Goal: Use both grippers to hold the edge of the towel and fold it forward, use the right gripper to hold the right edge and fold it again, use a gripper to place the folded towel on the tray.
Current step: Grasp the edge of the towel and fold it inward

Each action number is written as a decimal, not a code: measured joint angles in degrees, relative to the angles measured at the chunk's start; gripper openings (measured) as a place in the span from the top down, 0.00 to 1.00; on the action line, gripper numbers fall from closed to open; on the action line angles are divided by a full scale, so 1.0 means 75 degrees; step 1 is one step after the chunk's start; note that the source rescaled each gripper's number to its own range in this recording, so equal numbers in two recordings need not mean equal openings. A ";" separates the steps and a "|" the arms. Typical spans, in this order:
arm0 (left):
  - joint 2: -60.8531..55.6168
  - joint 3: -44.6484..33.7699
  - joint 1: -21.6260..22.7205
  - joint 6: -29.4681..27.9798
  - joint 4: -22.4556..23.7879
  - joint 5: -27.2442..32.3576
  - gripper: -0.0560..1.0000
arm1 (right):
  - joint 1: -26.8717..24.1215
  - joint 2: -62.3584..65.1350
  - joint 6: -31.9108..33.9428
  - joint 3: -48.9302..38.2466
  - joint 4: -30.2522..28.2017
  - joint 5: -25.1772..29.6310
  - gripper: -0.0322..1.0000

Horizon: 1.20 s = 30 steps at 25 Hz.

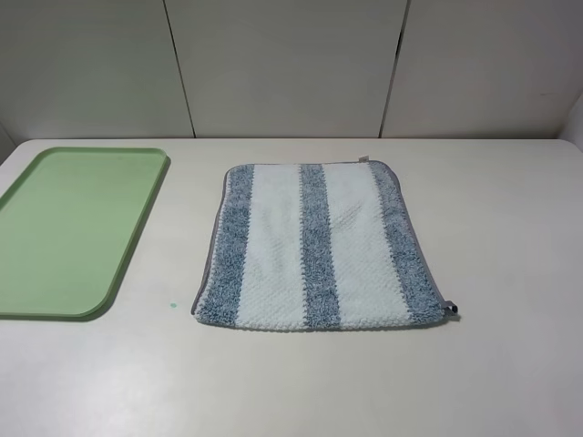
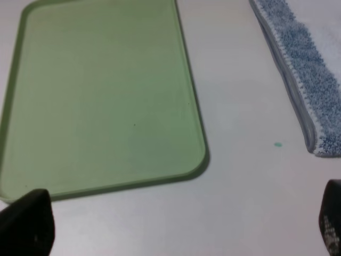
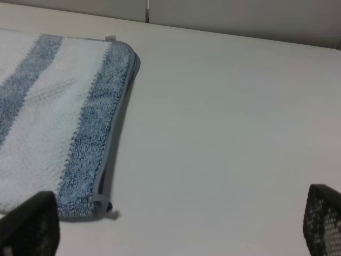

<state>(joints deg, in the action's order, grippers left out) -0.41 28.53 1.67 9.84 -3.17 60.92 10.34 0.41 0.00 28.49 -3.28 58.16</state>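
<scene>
On my far left the flat, light green plastic tray [image 1: 82, 228] sits bare on the white table [image 1: 510, 228]. My left gripper [image 2: 178, 226] hovers high, short of the tray and the towel, fingers spread wide and holding nothing. In the middle lies the small terry towel with white and blue-grey stripes [image 1: 314, 246], flat and apart from the tray, its thin grey hem [image 1: 211, 246] untouched. My right gripper [image 3: 176, 226] hangs high, well back from the towel's right near corner, also spread and empty. I judge the first fold hasn't begun: next I must lower both grippers onto the near corners and pinch the hem.
</scene>
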 joint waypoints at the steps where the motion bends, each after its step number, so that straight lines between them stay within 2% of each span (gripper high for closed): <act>1: 0.0000 0.0000 0.0000 0.0000 0.0000 0.0000 0.00 | 0.0000 0.0000 0.0000 0.0000 0.0000 0.0000 0.00; 18: 0.0000 0.0000 0.0000 0.0000 -0.0068 0.0000 0.00 | 0.0000 0.0000 0.0000 0.0000 0.0000 0.0000 0.00; 22: 0.0652 0.0111 0.0000 0.0075 -0.0172 0.0074 0.00 | 0.0000 -0.0159 0.0000 0.0000 0.0000 0.0000 0.00; 25: 0.1465 0.0477 -0.0018 0.0572 -0.0172 0.0202 0.00 | 0.0000 -0.0831 0.0000 0.0147 0.0000 0.0018 0.00; 30: 0.2573 0.1262 -0.0741 0.0982 -0.0113 0.0163 0.00 | 0.0000 -0.2390 -0.0307 0.0835 0.0000 0.0004 0.00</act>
<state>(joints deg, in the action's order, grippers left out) 18.89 37.99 -3.89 17.21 -4.01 62.14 10.34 -17.52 -2.30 34.76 -3.28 58.19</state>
